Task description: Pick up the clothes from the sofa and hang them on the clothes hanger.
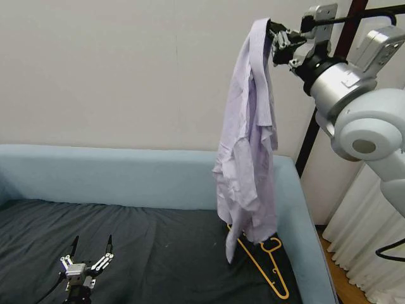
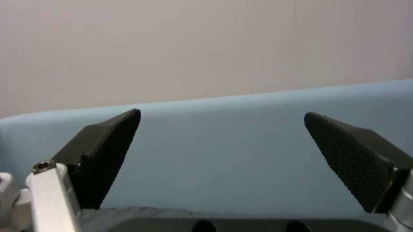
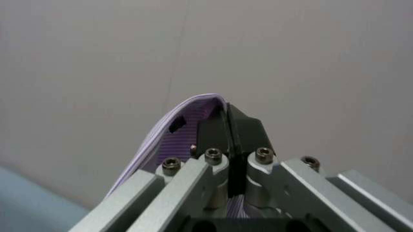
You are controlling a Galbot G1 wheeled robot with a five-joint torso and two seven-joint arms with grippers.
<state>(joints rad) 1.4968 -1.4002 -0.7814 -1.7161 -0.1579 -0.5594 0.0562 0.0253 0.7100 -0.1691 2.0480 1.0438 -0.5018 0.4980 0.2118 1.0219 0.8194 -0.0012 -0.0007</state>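
Right claw (image 1: 273, 33), raised high at the right before a plain pale wall (image 1: 114, 69), was clamped shut on the upper edge of a lilac striped shirt (image 1: 248, 145); the right wrist view showed its pads pressed together with the fabric folded over them. The shirt hung full length from this grip, with its hem just above the right end of the sofa seat (image 1: 152, 253), a dark cushion set in a light blue frame (image 1: 126, 177). A yellow hanger (image 1: 271, 266) lay flat on the seat below the hem, partly covered by it. Left claw (image 1: 92, 240) stood low over the left part of the seat, fingers spread wide and holding nothing, facing the blue backrest. A dark slanted pole (image 1: 311, 136) rose behind the right arm, and a pale curtain (image 1: 364, 240) hung beside the sofa's right end.
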